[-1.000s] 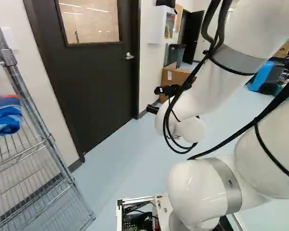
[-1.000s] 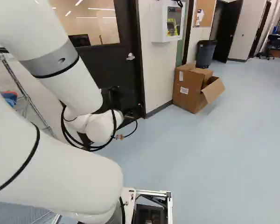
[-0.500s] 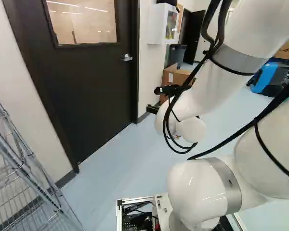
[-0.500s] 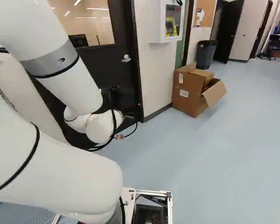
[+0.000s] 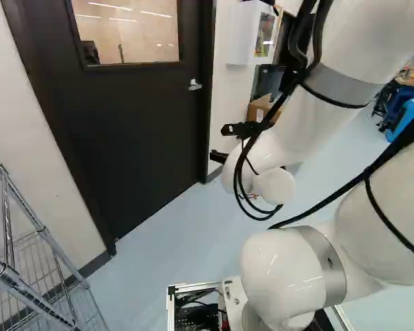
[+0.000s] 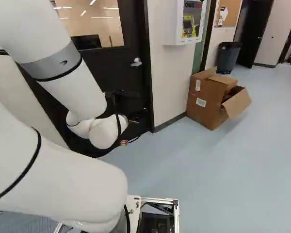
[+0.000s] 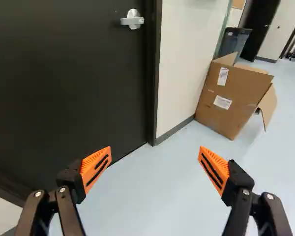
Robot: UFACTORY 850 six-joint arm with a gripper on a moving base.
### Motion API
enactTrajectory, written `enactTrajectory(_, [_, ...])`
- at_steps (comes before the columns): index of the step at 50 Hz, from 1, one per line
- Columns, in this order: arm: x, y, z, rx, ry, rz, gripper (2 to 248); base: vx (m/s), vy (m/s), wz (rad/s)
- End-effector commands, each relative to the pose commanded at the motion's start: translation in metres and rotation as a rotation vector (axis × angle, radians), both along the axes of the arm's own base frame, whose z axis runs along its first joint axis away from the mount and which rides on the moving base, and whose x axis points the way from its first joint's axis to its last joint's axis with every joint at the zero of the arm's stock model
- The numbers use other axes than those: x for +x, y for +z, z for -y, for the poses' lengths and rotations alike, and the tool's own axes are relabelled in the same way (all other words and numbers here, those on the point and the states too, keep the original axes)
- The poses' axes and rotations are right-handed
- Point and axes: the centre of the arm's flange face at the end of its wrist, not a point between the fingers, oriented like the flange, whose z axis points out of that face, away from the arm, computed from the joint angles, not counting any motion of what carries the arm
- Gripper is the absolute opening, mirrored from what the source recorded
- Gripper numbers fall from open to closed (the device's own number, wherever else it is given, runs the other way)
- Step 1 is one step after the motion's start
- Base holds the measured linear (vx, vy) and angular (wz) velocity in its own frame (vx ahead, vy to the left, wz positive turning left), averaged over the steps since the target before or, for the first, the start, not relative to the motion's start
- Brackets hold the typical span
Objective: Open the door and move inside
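Door (image 5: 134,127): shut, with claw (image 7: 154,150) held wide open in front of it, presumably to line up clear of it before gripping its handle (image 7: 132,21).

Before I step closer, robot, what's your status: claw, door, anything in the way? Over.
Gripper open, holding nothing. Door shut, handle untouched. Cardboard box by the wall past the handle side, not before the door.

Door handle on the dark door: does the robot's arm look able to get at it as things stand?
Probably, given a move nearer: the hand hangs open, lower than and seemingly short of the door handle, but nothing visible blocks the way.
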Motion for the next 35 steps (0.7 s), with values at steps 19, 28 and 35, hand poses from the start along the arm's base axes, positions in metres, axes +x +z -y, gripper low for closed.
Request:
enactTrajectory(19, [0.0000, 0.0000, 0.0000, 0.000, 0.000, 0.000, 247, 0.200, 0.024, 0.182])
enactTrajectory(28, [0.0000, 0.0000, 0.0000, 0.000, 0.000, 0.000, 247, 0.200, 0.041, 0.187])
enactTrajectory(35, [0.0000, 0.0000, 0.0000, 0.000, 0.000, 0.000, 247, 0.193, 0.016, 0.045])
